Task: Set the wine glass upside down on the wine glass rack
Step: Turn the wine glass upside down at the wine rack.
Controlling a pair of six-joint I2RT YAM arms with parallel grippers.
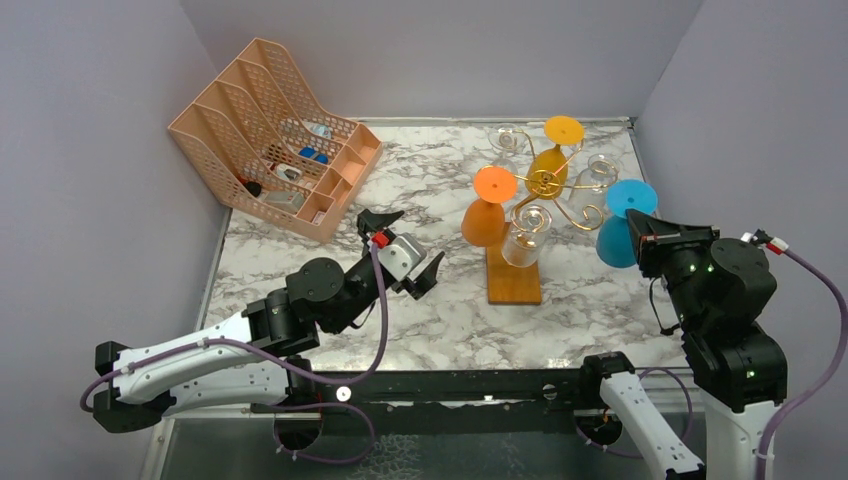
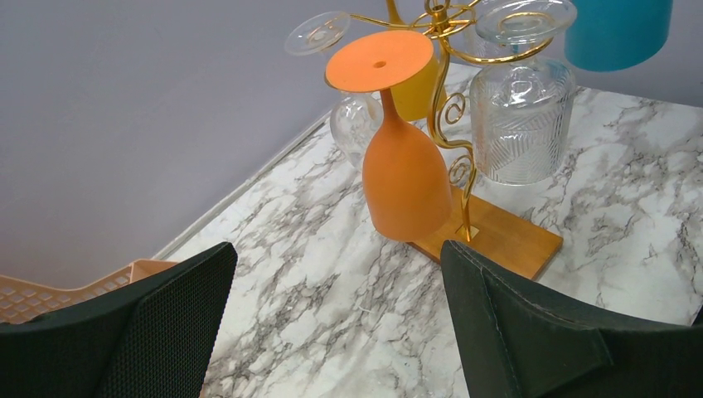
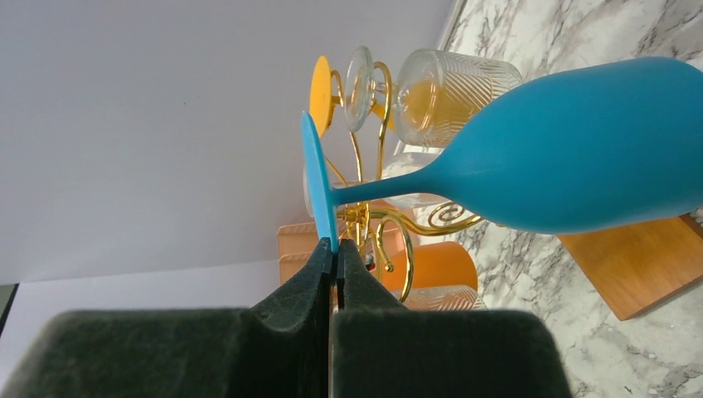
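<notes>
Pale grey walls (image 1: 440, 50) close in a white counter (image 1: 440, 325) veined with grey marbling. At its right side the blue wine glass (image 3: 580, 166) hangs upside down, foot up and bowl down, clear of the counter and just beside the right-hand arms of the wine glass rack (image 1: 545, 185). Whether its stem touches a gold arm cannot be told. The right pincer (image 3: 335, 249) is closed tight on the rim of the glass's foot.

The rack's wooden base (image 1: 513, 285) lies flat on the marble. An orange glass (image 1: 487, 205), a yellow glass (image 1: 550, 160) and several clear glasses (image 1: 525, 240) hang inverted from it.

To the left, the left pincer (image 2: 338, 257) hovers over bare marble, fingers spread wide and holding nothing. A peach mesh organiser (image 1: 270, 135) stands in the far left corner, against the wall.
</notes>
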